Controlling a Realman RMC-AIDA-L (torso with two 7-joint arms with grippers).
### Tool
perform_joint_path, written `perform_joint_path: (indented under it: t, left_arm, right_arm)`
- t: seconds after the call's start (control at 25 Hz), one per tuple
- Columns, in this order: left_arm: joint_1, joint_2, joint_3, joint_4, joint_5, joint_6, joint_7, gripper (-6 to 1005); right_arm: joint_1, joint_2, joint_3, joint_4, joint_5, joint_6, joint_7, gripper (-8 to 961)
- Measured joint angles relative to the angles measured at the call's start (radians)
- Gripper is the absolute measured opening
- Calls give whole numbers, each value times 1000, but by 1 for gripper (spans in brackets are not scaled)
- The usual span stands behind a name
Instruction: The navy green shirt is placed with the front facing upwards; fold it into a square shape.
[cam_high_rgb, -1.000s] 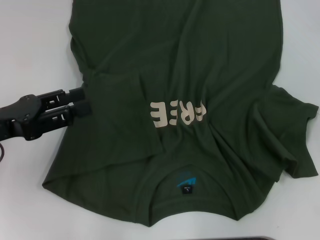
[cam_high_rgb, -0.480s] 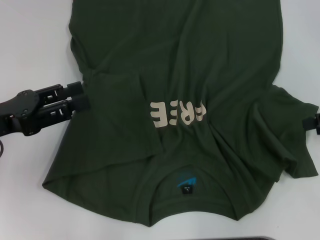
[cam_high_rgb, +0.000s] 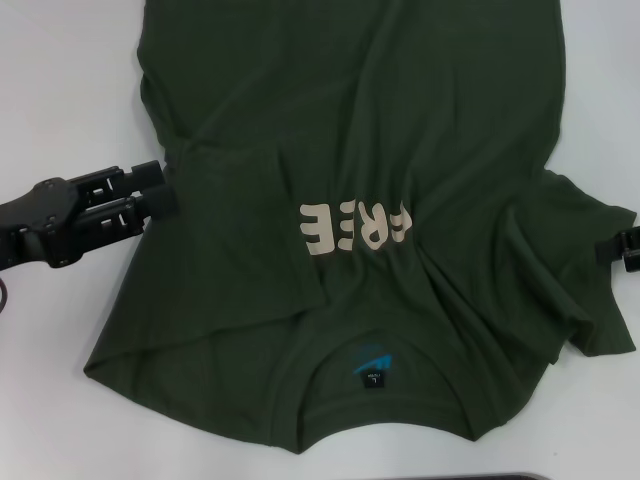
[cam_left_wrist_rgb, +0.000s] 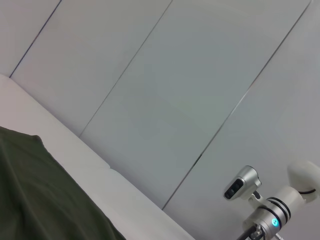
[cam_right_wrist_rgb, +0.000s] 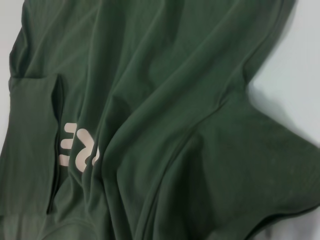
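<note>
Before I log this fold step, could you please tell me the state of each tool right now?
Left tool: beside the navy green shirt, holding nothing; part open.
Right tool: barely in view, holding nothing; open or shut cannot be told.

navy green shirt (cam_high_rgb: 400, 130) flat, left sleeve folded inward | left gripper (cam_high_rgb: 160, 195) at shirt's edge | right gripper (cam_high_rgb: 625, 250) beside right sleeve

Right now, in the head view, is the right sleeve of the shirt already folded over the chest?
No. The right sleeve lies spread out to the side of the shirt, with the right gripper at its edge.
</note>
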Motion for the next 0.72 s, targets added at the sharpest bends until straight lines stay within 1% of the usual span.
perform_joint_path:
  t: [0.32,0.72]
  left_arm:
    - [5,-1,0,0,0,-1,2,598]
    - [7,-2,0,0,0,0,2,599]
  right_arm:
    - [20,11,-5,35,0,46,-8,736]
    - [38,23,-38,73,0,96,-8,725]
